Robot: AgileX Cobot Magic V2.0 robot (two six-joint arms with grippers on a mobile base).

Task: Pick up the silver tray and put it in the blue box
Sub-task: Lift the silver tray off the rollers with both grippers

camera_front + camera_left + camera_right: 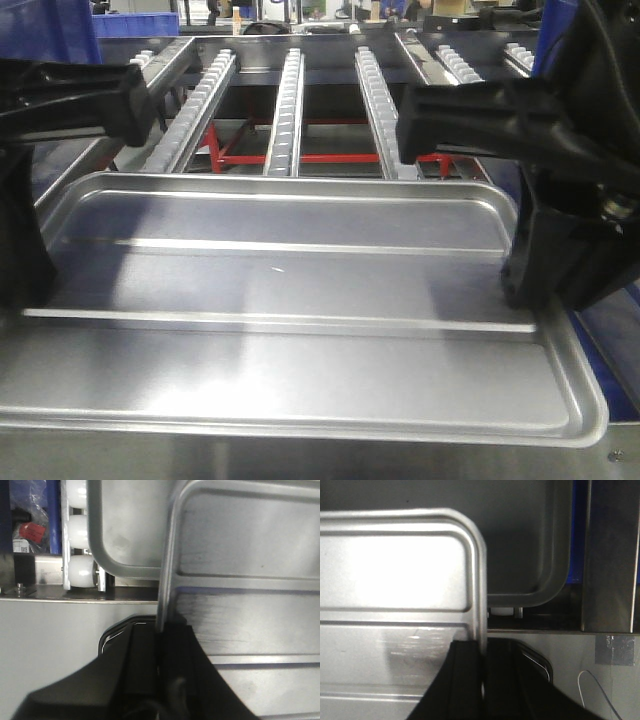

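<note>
Both arms are mostly matte black. In the front view the left arm is a long, blocky bar at the upper left. The right arm is a thicker moulded housing at the upper right, with a small silvery fitting on its side. In the wrist views the left gripper and right gripper show broad, smooth black fingers, each outer one edged by a thin glossy line.

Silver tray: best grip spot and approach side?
Grip the silver tray by its raised rim at both short ends, one arm per end, each coming down from above. It is wide, shallow and flat, so only the rim offers an edge. The wrist views show the left gripper and right gripper straddling that rim.
</note>
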